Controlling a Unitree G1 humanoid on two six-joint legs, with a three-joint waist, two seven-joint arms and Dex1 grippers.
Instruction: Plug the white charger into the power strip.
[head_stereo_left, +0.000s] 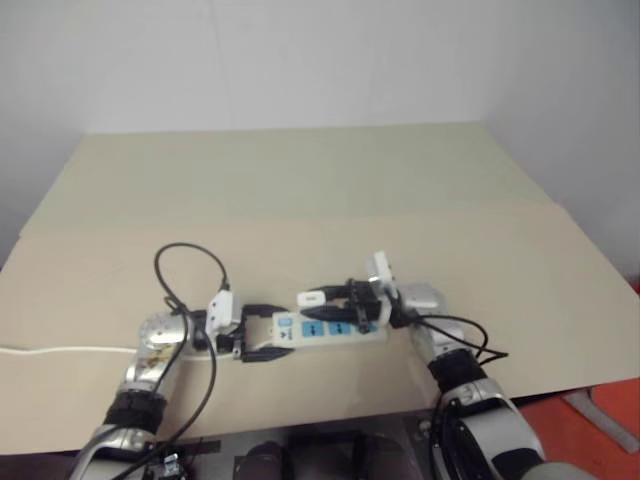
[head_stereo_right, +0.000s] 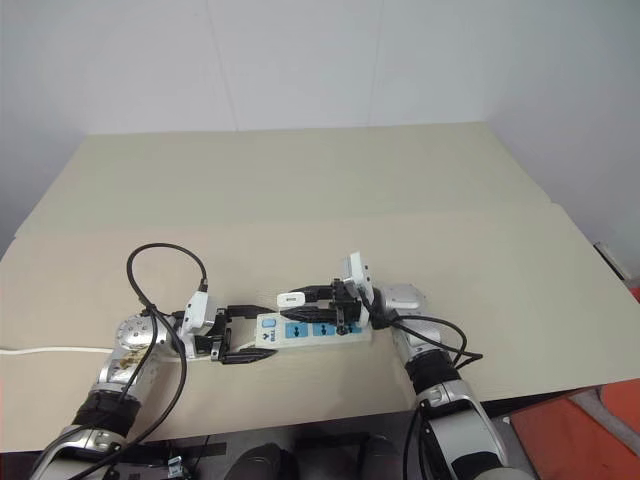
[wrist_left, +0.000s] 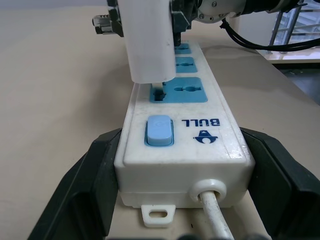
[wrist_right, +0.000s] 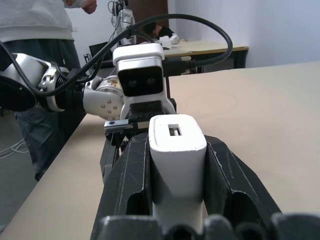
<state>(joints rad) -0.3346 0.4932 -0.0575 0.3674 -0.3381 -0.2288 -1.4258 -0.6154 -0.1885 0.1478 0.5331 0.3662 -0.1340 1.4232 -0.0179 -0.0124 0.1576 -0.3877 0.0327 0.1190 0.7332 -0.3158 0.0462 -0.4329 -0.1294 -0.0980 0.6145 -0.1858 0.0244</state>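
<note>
A: Where's the white charger (wrist_right: 177, 150)?
B: Clamped in the right end effector (head_stereo_right: 318, 292), prongs down at the power strip's (head_stereo_right: 310, 331) left socket beside the blue switch (wrist_left: 159, 131).
A: And the strip?
B: Lying near the worktop's (head_stereo_left: 300, 190) near edge, its cord end gripped by the left end effector (head_stereo_right: 245, 332).

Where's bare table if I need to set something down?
The table's whole far half beyond the power strip is bare, as is the right side. The near edge is crowded: both claws, strip, white charger and cables.
</note>
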